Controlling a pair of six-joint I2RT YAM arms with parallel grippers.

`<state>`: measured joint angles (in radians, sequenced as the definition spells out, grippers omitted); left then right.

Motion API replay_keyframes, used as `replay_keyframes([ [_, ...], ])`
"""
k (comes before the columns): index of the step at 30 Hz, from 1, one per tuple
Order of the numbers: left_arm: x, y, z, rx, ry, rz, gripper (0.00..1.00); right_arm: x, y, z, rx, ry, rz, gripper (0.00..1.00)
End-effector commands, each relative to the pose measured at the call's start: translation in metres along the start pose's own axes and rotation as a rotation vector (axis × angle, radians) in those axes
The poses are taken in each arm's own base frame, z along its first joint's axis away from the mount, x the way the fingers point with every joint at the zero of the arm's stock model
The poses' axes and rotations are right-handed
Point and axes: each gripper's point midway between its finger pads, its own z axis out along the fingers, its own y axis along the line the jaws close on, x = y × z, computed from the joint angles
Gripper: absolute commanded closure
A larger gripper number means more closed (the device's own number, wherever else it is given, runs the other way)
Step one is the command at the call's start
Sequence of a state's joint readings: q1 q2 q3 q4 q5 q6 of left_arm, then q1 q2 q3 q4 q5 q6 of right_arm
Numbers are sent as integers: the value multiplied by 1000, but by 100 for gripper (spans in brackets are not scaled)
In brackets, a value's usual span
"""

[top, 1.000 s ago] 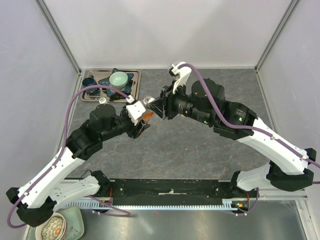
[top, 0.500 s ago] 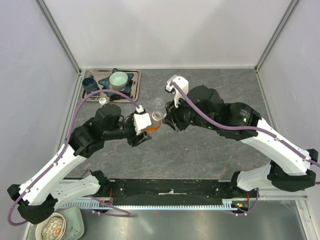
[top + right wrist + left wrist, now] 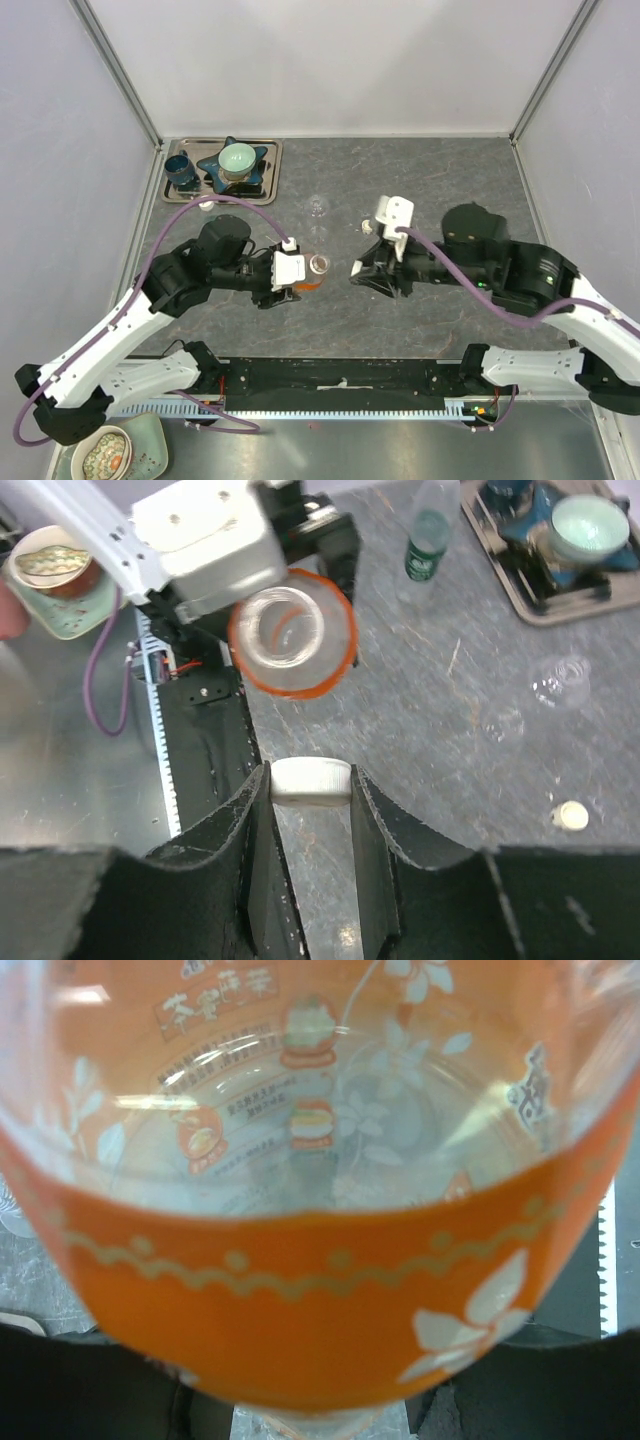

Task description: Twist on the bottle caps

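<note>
Orange bottle [image 3: 318, 266]: pinched in the left gripper [image 3: 300, 272] jaws, its uncapped mouth turned towards the right gripper [image 3: 358, 272].
White cap [image 3: 311, 780]: pinched between the right gripper's jaws, near the orange bottle's mouth but apart from it.
Small clear bottle [image 3: 317, 208]: standing on the counter [image 3: 450, 170].
Loose cap [image 3: 366, 226]: lying on the counter near the small clear bottle.
Green-tinted bottle [image 3: 205, 203]: just beside the tray [image 3: 276, 160].
Tray: holds a dark blue cup [image 3: 178, 166] and a pale green bowl [image 3: 238, 157].

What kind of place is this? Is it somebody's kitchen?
Most likely a robot lab test booth, not a kitchen. Plain walls box in a grey table, and two robot arms are bolted at its near edge. The left gripper holds an orange bottle, the right gripper a white cap.
</note>
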<state>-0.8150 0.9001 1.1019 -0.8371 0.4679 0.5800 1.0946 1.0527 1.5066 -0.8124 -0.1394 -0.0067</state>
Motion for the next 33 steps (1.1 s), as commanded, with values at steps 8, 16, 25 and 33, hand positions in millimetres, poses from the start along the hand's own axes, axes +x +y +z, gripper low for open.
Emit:
replay_keyframes([
  [8,3,-8,5,57,42,38,90,1,12,-4,-116,-10,-211,87],
  [16,16,-22,8,135,146,100,89,-1,6,8,-113,86,-232,88],
  [25,23,-22,9,126,169,112,89,7,17,3,-174,146,-205,87],
  [33,15,-11,10,82,171,110,88,22,23,11,-200,251,-194,85],
])
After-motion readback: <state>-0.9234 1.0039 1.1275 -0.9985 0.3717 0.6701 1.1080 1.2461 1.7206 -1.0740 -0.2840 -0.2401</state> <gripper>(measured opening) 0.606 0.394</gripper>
